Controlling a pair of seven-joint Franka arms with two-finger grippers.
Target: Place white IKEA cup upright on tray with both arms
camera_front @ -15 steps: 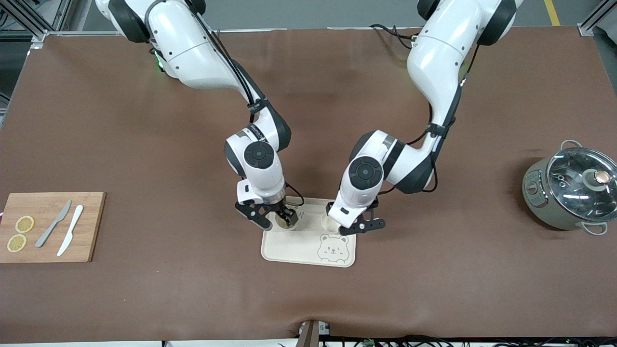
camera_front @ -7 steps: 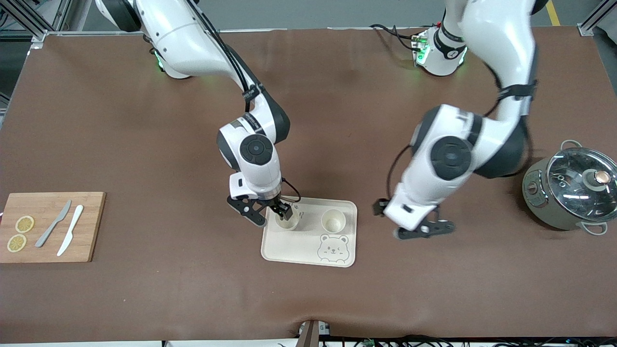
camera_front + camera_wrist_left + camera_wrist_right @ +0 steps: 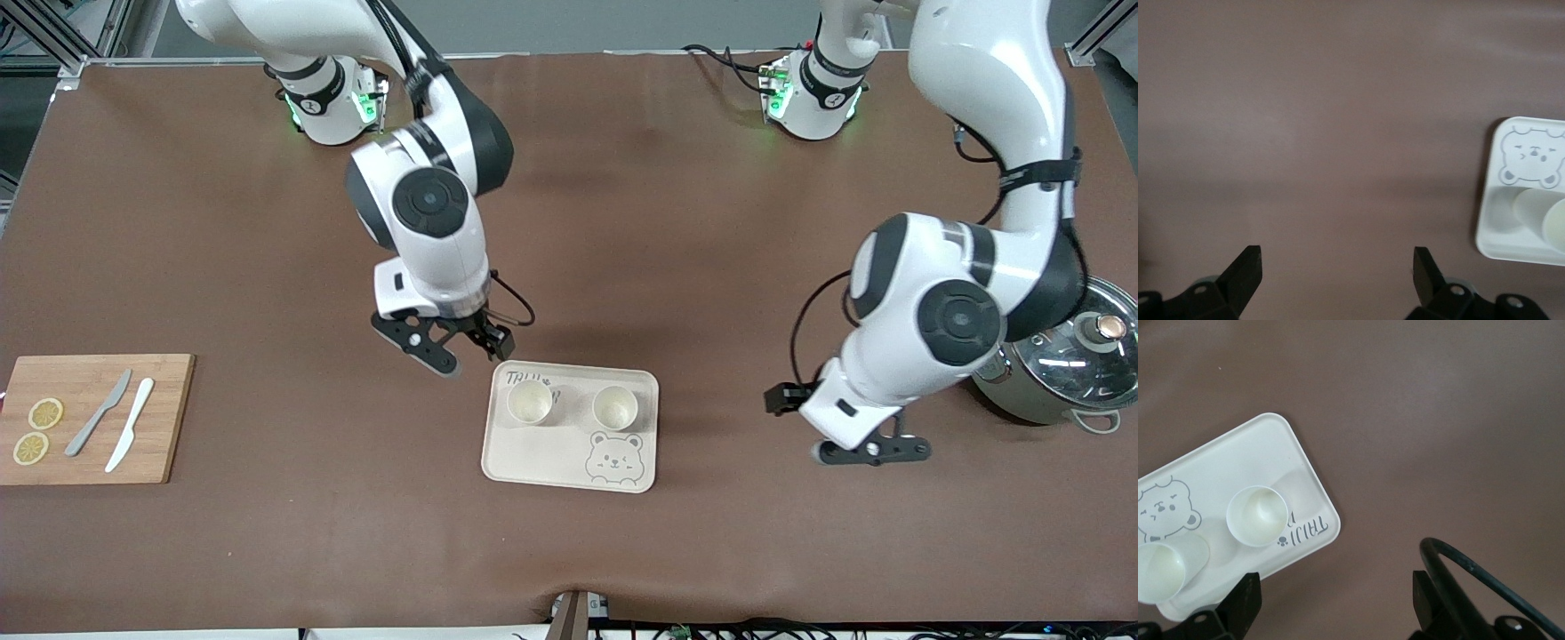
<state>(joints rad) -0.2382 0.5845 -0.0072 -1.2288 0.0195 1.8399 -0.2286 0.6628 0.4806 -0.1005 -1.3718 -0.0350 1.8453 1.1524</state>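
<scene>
The cream bear tray point(image 3: 553, 455) lies on the brown table, in the half nearer the front camera. Two white cups stand upright on it side by side, one point(image 3: 530, 402) toward the right arm's end and one point(image 3: 614, 407) toward the left arm's end. My right gripper point(image 3: 471, 353) is open and empty, over the table just off the tray's corner; its wrist view shows the tray point(image 3: 1238, 463) and both cups point(image 3: 1257, 515) point(image 3: 1158, 572). My left gripper point(image 3: 871, 451) is open and empty, over bare table between the tray and the pot; its wrist view shows the tray's end point(image 3: 1495, 213).
A wooden cutting board point(image 3: 164, 418) with two knives and two lemon slices lies at the right arm's end. A grey-green pot point(image 3: 996, 373) with a glass lid stands at the left arm's end, close under the left arm's elbow.
Both grippers have let go of the cups and lifted off the tray. The left gripper swung far toward the pot; the right gripper rose and drew back toward its base.
</scene>
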